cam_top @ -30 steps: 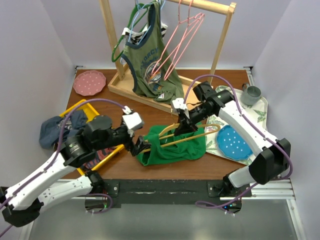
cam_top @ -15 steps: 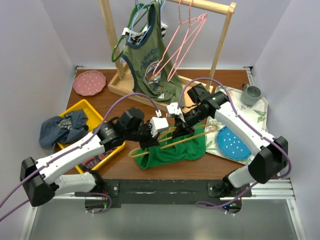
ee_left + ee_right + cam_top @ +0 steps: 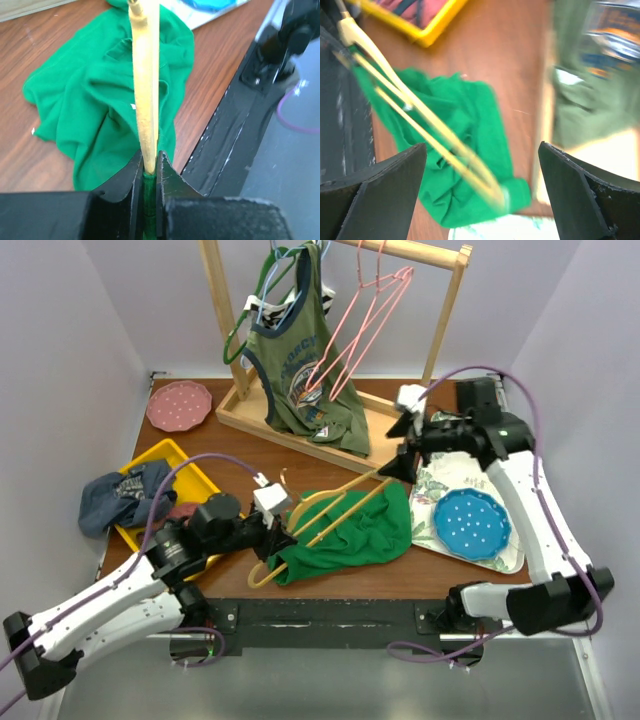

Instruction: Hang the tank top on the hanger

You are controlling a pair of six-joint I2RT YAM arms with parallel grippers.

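The left arm (image 3: pixel 100 605) and right arm (image 3: pixel 545 525) had white shells with black joints. A purple cable (image 3: pixel 480 368) looped along each. The left gripper (image 3: pixel 285 540) and right gripper (image 3: pixel 395 468) were black, with thick wedge-shaped fingers (image 3: pixel 375 185).

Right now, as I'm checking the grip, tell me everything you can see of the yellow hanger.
The hanger is a thin yellow-orange triangle with a hook, plastic-looking. It runs diagonally across the crumpled green tank top, hook end near left. The left gripper is shut on one bar, pinching fabric too. The right gripper is open by its far end, not holding it.
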